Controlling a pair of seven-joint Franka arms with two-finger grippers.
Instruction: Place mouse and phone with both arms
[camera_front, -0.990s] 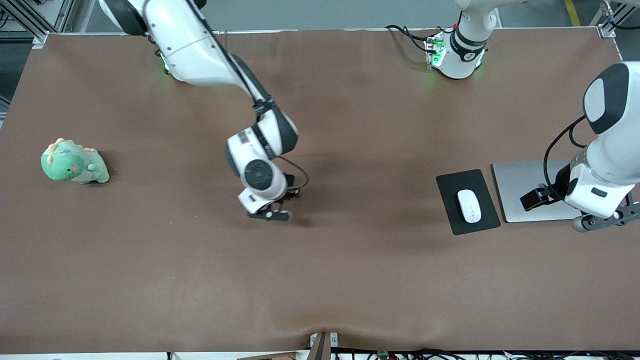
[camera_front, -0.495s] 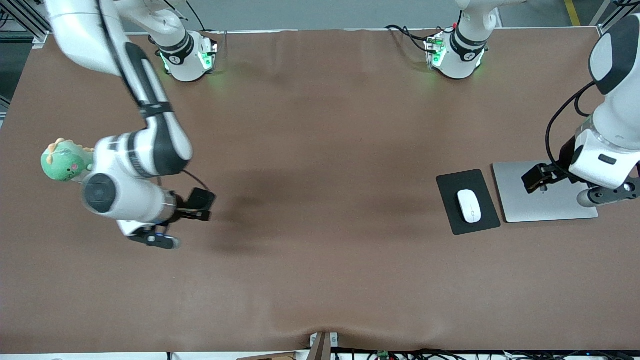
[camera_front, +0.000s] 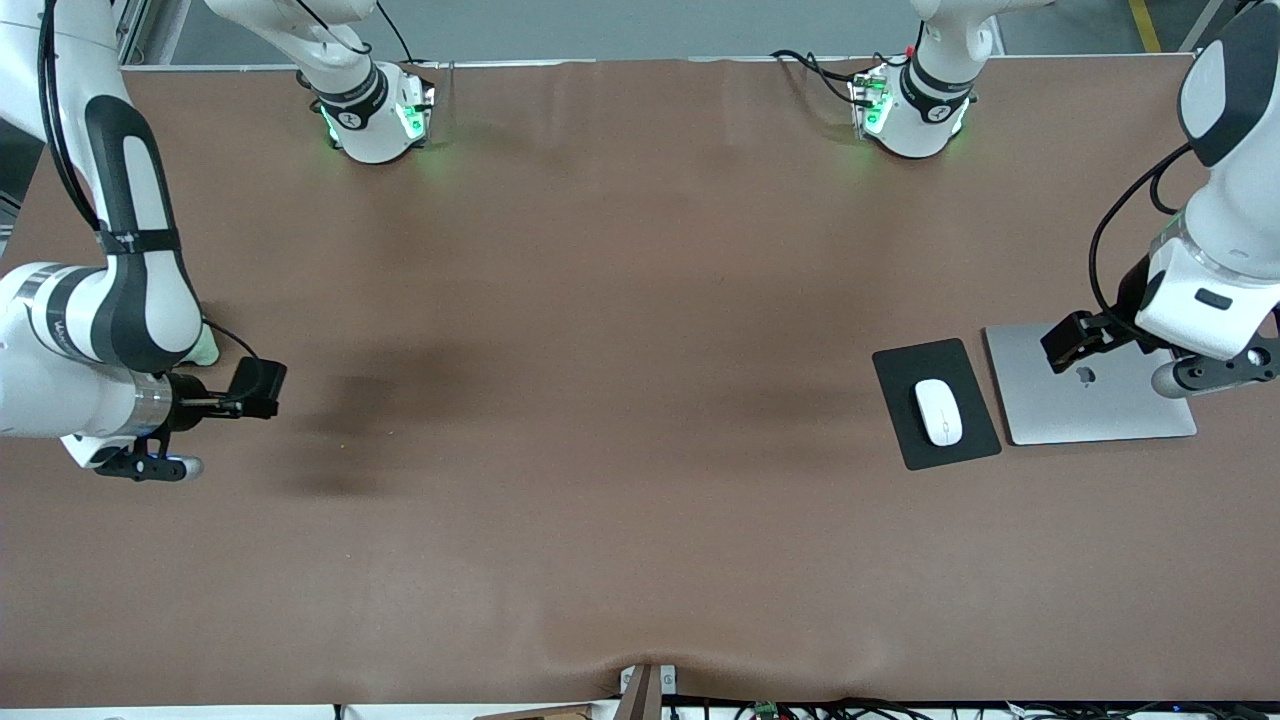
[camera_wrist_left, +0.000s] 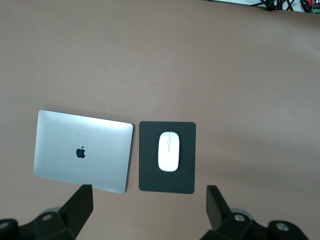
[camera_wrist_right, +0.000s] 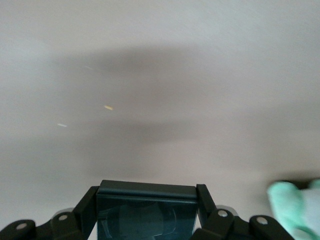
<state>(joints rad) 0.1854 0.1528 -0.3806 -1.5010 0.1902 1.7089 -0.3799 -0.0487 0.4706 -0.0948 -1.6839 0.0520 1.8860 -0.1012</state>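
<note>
From the front, my right claw (camera_front: 235, 395) clamps the glossy black phone (camera_front: 258, 388) over the counter's (camera_front: 620, 400) right-arm end. The white oval mouse (camera_front: 938, 412) lies on the black pad (camera_front: 935, 403), lengthwise toward the camera. My left wrist shows my left claw (camera_wrist_left: 150, 210) spread above it. My right wrist shows the phone (camera_wrist_right: 146, 215) gripped.

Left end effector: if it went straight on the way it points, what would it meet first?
Probably the mouse or its pad: the left end effector hangs open high over them, pointing down, and the wrist view aims at the mouse pad beside the laptop.

mouse (camera_wrist_left: 168, 151): glossy plastic | mouse pad (camera_wrist_left: 150, 160): matt | laptop (camera_wrist_left: 82, 151): brushed metal
</note>
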